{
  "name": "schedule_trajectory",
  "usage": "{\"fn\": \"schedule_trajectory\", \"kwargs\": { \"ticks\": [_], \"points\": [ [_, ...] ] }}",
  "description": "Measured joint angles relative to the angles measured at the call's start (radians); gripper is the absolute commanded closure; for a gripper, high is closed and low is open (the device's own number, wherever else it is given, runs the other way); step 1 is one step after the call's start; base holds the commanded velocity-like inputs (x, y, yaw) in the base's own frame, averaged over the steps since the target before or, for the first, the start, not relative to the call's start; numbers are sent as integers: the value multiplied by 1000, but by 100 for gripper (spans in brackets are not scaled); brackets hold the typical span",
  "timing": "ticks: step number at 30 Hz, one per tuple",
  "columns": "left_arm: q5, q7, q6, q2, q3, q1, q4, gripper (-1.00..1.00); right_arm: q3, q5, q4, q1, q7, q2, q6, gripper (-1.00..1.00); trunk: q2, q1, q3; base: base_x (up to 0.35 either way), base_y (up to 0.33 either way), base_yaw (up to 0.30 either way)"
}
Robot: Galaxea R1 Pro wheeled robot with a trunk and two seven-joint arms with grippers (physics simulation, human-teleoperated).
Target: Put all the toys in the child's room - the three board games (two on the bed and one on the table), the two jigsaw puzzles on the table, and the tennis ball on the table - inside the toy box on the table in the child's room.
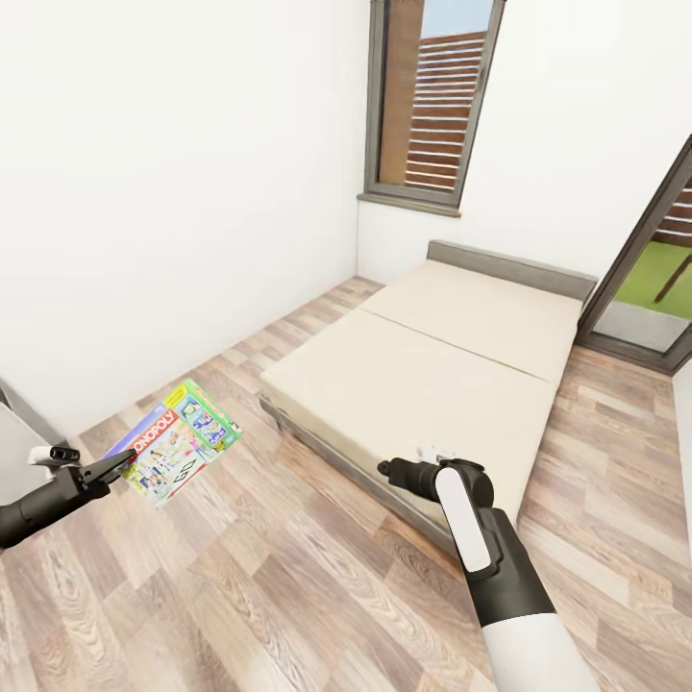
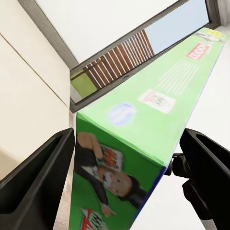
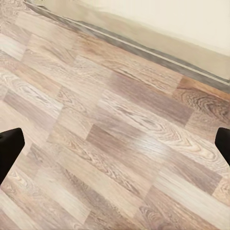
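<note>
Left gripper point(image 1: 123, 465) of mine clamped the Monopoly board game point(image 1: 175, 441) by one edge, held in the air above the wood floor point(image 1: 288, 596) beside the bed point(image 1: 423, 375). My right gripper point(image 3: 115, 143) hung wide apart over the floor near the bed's edge, holding nothing.

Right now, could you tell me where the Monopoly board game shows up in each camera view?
Head view: Monopoly board game at lower left, held above the floor by the left gripper.
Left wrist view: its green edge runs diagonally between the fingers.
Right wrist view: not in it.
Shared landmark: the bed.
</note>
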Motion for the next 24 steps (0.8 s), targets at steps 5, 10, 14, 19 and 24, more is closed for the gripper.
{"fn": "schedule_trajectory", "kwargs": {
  "ticks": [5,10,14,19,24],
  "points": [
    [0,0,0,0,0,0,0,100,0,0,0,0,0,0,0,-100,0,0,8,0,0,0],
    [0,0,0,1,0,0,0,100,0,0,0,0,0,0,-1,-100,0,0,17,0,0,0],
    [0,0,0,0,0,0,0,100,0,0,0,0,0,0,0,-100,0,0,23,0,0,0],
    [0,0,0,0,0,0,0,100,0,0,0,0,0,0,-1,-100,0,0,31,0,0,0],
    [0,0,0,0,0,0,0,100,0,0,0,0,0,0,-1,-100,0,0,40,0,0,0]
  ]
}}
